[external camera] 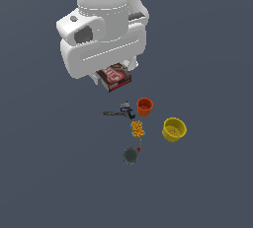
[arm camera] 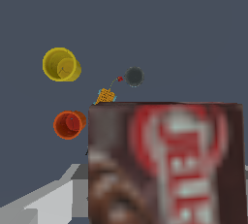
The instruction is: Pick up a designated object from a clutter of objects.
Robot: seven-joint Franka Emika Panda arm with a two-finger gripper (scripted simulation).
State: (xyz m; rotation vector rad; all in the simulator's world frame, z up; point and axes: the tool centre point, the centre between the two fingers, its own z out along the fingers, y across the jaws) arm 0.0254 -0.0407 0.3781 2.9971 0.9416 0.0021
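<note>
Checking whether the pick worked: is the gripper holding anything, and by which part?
It appears to hold the box, which sits directly under the gripper. The fingers are hidden, so the exact place of the hold cannot be told.

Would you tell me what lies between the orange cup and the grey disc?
In the exterior view, the orange-yellow lumpy thing lies between the orange cup and grey disc.

On the dark grey floor (external camera: 44,172), mid-frame, lie an orange cup (external camera: 145,106), yellow bowl (external camera: 174,129), orange-yellow lump (external camera: 137,129), grey disc (external camera: 131,155) and dark thin tool (external camera: 118,112).
</note>
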